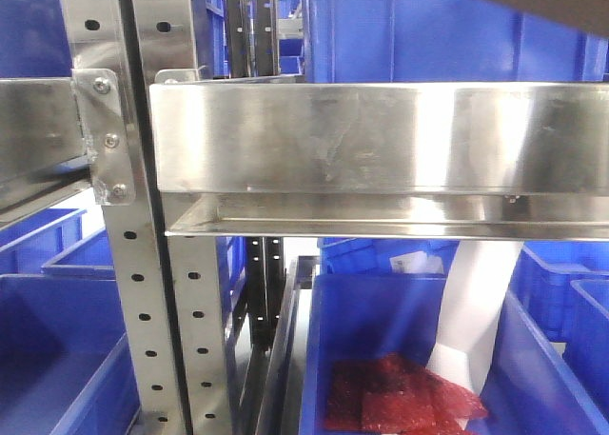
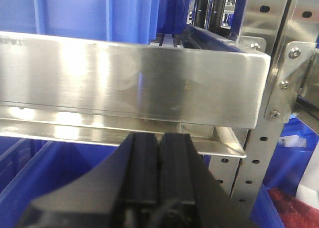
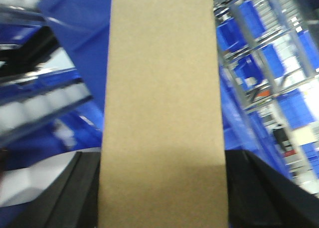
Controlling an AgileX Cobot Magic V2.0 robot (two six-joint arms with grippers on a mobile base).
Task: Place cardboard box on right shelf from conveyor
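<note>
The cardboard box [image 3: 162, 103], plain tan and narrow, fills the middle of the right wrist view. My right gripper [image 3: 162, 188] is shut on it, with a black finger pressed against each side. In the front view the right shelf [image 1: 381, 140] shows its broad shiny steel lip straight ahead, and a dark brown corner [image 1: 542, 2] hangs above its right end. My left gripper [image 2: 158, 155] is shut on nothing, its black fingers [image 2: 142, 158] pressed together just below the lip of a steel shelf [image 2: 134, 83] left of the upright. The conveyor is out of view.
Perforated steel uprights [image 1: 143, 264] separate the two shelves. Blue plastic bins [image 1: 57, 349] stand below and behind the shelves. One bin [image 1: 333, 359] under the right shelf holds red packets [image 1: 400, 392] and a white sheet [image 1: 476, 302].
</note>
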